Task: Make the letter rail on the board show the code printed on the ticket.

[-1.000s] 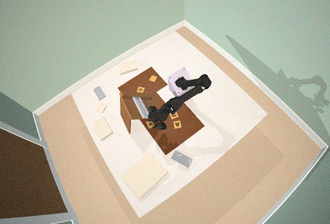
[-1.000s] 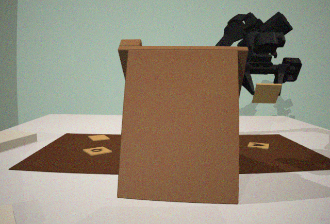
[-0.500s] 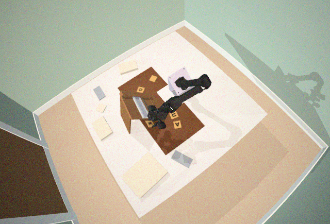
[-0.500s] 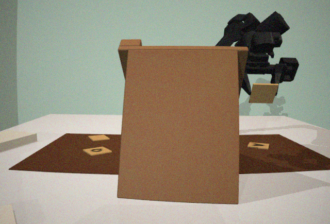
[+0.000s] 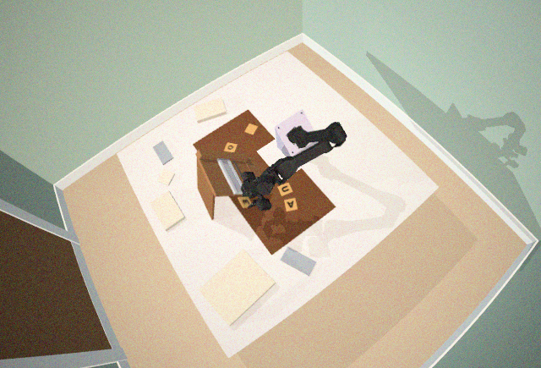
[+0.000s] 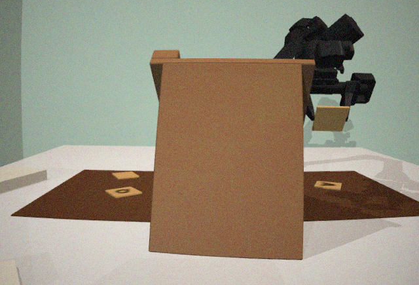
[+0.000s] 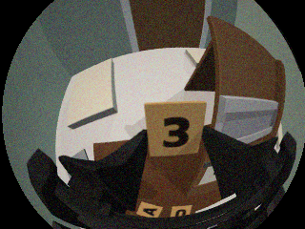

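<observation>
My gripper [image 5: 252, 203] [image 6: 330, 119] [image 7: 175, 132] is shut on a square wooden tile [image 6: 330, 124] [image 7: 162, 114], whose mark looks like a 3 in the wrist view. The tile is held tilted in the air, beside the raised board [image 5: 209, 176] [image 6: 226, 156] [image 7: 248, 62]. The grey rail [image 5: 227, 173] [image 7: 245, 116] lies on the board's sloping face; no tile shows in its visible part. On the brown mat lie a U tile [image 5: 285, 189], an A tile [image 5: 290, 205] [image 6: 327, 185], an O tile [image 5: 230, 147] [image 6: 123, 191] and a tile with no visible mark [image 5: 250, 129] [image 6: 125, 175]. I cannot read any ticket code.
The brown mat [image 5: 305, 219] [image 6: 67, 204] lies under the board. A large cream block [image 5: 237, 287] [image 7: 95, 95] and a grey block [image 5: 298, 260] lie off the mat's near side. Several smaller blocks lie behind the board. The arm stands at a lilac base [image 5: 301, 119].
</observation>
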Controlling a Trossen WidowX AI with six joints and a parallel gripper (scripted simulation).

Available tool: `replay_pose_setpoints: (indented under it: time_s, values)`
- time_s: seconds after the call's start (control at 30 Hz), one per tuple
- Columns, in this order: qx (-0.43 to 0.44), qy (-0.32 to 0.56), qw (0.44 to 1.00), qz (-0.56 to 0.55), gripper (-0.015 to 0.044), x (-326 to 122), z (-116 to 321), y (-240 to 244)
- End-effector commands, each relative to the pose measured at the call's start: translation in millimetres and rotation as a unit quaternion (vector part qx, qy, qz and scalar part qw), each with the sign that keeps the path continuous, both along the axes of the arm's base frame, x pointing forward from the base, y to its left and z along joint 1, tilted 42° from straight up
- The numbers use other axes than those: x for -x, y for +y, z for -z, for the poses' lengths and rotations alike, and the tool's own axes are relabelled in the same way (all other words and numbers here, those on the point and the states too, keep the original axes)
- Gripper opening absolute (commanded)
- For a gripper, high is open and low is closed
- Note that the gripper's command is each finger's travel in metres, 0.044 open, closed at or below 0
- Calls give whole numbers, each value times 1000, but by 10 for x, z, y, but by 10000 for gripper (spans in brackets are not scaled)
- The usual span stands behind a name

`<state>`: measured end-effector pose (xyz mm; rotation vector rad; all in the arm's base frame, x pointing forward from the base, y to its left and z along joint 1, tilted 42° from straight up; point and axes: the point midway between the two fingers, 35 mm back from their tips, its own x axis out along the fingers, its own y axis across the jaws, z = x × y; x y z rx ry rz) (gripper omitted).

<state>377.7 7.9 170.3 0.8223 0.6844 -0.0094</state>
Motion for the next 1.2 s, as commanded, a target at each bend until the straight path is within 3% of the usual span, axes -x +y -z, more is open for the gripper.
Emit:
replay_pose_setpoints:
  time_s: [0.0,1.17]
  values:
    - [1,-1,1000,-2,0,7,17,-23]
    - [1,-1,1000,-2,0,46,146,-139]
